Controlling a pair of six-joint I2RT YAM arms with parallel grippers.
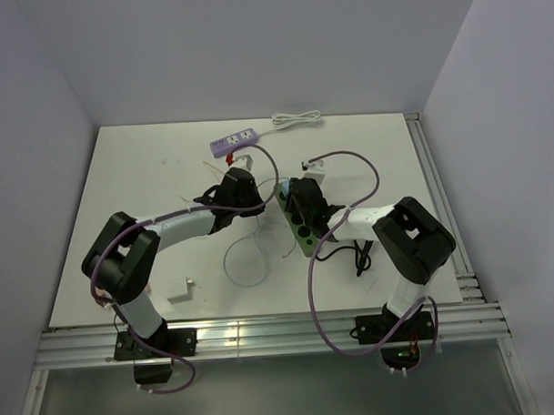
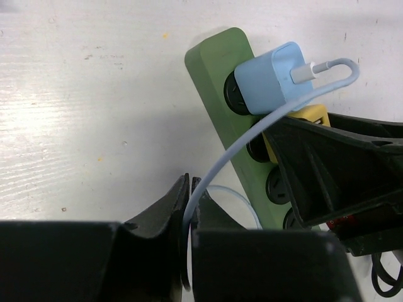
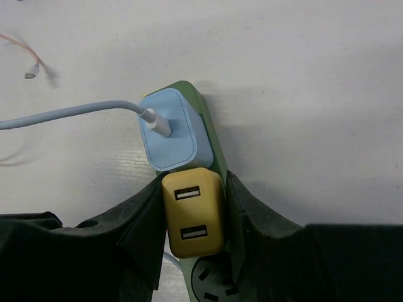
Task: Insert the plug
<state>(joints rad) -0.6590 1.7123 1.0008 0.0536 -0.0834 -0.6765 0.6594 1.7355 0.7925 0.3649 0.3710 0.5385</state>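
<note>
Top view: on the table (image 1: pixel 122 195) the 2 arms meet at centre frame over the green strip (image 1: pixel 307 238). A purple strip (image 1: pixel 235 138) lies at upper centre.

Left wrist view: the left gripper (image 2: pixel 191 211), at the bottom, is clenched on the cable (image 2: pixel 217 167), which loops up to the blue charger (image 2: pixel 274 78) in the strip's top socket.

Right wrist view: the right gripper (image 3: pixel 194 187) grasps the yellow plug (image 3: pixel 192 217) at lower centre. The plug sits on the strip, touching the charger above it. How deep it sits cannot be told.
</note>
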